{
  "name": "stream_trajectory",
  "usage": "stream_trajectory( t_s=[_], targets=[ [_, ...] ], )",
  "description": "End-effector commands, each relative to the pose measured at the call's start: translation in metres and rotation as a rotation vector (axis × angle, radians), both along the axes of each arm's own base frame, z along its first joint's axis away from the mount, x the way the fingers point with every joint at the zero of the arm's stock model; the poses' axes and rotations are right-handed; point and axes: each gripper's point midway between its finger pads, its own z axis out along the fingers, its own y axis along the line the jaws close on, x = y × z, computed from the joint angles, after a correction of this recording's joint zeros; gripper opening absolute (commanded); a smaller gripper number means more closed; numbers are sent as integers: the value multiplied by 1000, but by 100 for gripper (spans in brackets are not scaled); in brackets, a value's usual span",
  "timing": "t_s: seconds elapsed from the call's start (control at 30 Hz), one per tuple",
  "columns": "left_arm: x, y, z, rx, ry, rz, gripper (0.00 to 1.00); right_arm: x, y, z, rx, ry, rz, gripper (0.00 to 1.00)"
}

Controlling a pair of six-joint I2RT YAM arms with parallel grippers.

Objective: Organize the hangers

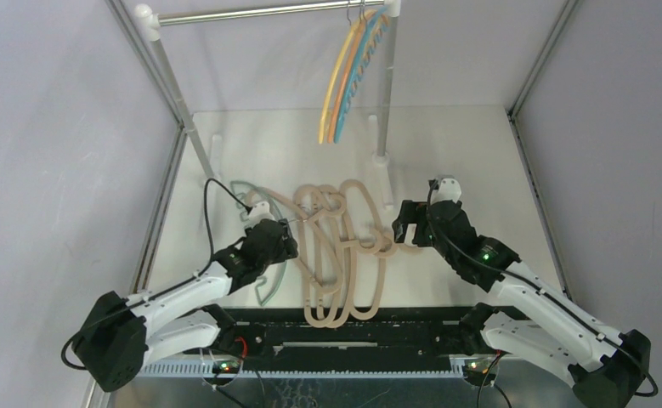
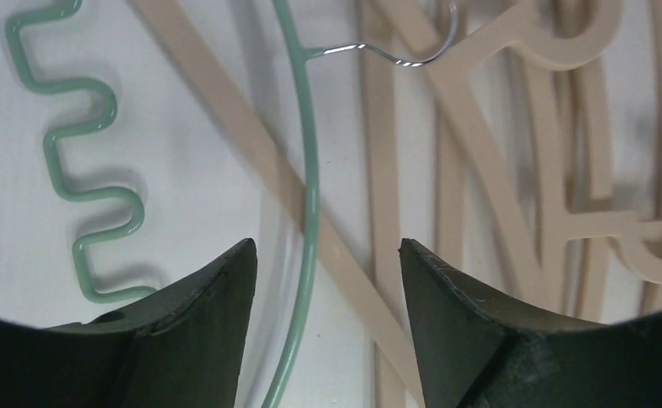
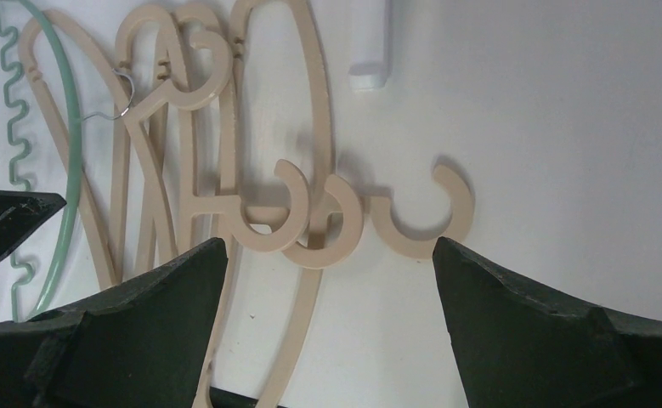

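Several thick beige hangers (image 1: 344, 263) lie in a tangled pile at the table's middle. A thin green hanger (image 1: 269, 287) lies at the pile's left. My left gripper (image 1: 285, 238) is open just above it; in the left wrist view the green hanger's curved bar (image 2: 310, 195) runs between the open gripper's (image 2: 325, 255) fingers, over a beige hanger (image 2: 480, 170). My right gripper (image 1: 399, 228) is open and empty at the pile's right; in the right wrist view the gripper (image 3: 330, 255) hovers by the beige hooks (image 3: 412, 217). Yellow, orange and blue hangers (image 1: 348, 76) hang on the rail.
The silver rail (image 1: 259, 13) on white posts stands at the back; its right post (image 1: 384, 110) and white foot (image 3: 370, 51) are close to my right gripper. Frame struts (image 1: 174, 102) run along both sides. A black bar (image 1: 344, 340) lies at the near edge.
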Motion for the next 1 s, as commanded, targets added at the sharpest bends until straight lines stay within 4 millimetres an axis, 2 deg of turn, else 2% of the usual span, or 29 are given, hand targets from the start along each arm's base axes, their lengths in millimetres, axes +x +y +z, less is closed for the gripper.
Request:
stream_trajectory(
  t_s=[0.0, 0.2, 0.6, 0.7, 0.77, 0.8, 0.97],
  targets=[
    [5, -1, -4, -23, -17, 60, 64, 2, 0, 4, 7, -34, -2, 100],
    [-6, -1, -19, -28, 12, 70, 56, 3, 0, 0, 4, -29, -4, 100],
    [-25, 10, -52, 5, 85, 94, 55, 2, -2, -6, -6, -21, -11, 100],
    [-28, 12, -56, 9, 89, 91, 47, 3, -2, -7, -8, -20, -13, 100],
    [-30, 13, -60, 12, 94, 93, 31, 3, -2, -8, -10, -17, -11, 100],
    [-30, 14, -61, 12, 96, 94, 27, 3, -1, -9, -9, -15, -10, 100],
    [-34, 15, -68, 13, 105, 92, 19, 4, 0, -9, -11, -14, -5, 100]
  ],
)
